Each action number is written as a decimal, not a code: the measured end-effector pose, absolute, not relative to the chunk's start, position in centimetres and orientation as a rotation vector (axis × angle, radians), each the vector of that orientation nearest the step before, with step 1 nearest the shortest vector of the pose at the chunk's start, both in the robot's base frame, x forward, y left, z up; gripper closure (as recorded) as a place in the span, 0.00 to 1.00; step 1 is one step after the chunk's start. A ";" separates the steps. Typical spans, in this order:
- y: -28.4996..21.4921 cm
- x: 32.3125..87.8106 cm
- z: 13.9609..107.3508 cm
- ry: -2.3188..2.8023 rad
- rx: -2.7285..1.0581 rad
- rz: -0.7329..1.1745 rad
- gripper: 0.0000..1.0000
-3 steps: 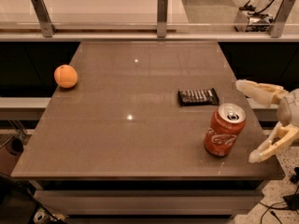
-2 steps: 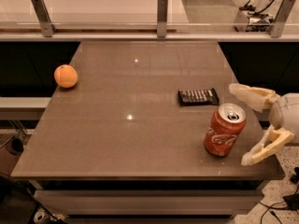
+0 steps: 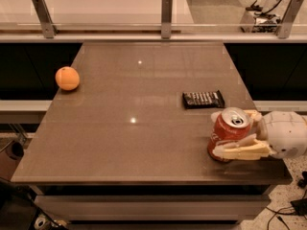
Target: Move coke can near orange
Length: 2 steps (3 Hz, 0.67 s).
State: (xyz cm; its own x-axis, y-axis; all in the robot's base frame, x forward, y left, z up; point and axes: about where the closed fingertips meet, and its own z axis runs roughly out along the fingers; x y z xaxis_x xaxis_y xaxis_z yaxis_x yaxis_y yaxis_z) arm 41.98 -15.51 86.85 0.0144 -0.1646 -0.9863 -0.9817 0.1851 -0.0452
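Pincer (image 3: 232,134) closing around coke can (image 3: 224,128) (white script lettering, unreadable) — orange (image 3: 67,78) far left, well apart

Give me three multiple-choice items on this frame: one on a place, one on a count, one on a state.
1. Where on the table is the orange?
A. by the left edge
B. by the right edge
C. in the middle

2. How many loose things are on the table?
A. two
B. three
C. five

3. How is the can?
A. lying on its side
B. standing, with the gripper closing around it
C. crushed flat

Answers:
1 A: the orange sits at the far left, away from everything else.
2 B: there is the orange, the dark bar and the can.
3 B: the can's silver top faces up, with one finger in front of it and one behind, at the table's front right.
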 end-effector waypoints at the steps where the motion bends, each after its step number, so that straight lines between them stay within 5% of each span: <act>1: -15.3 42.0 86.8 1.386 -1.200 0.968 0.65; 2: -15.0 42.0 86.8 1.384 -1.203 0.970 0.87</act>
State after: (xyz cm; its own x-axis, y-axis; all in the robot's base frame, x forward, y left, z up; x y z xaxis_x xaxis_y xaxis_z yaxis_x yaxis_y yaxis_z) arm 41.98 -15.05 86.80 0.0159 -0.1638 -0.9864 -0.9831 0.1774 -0.0453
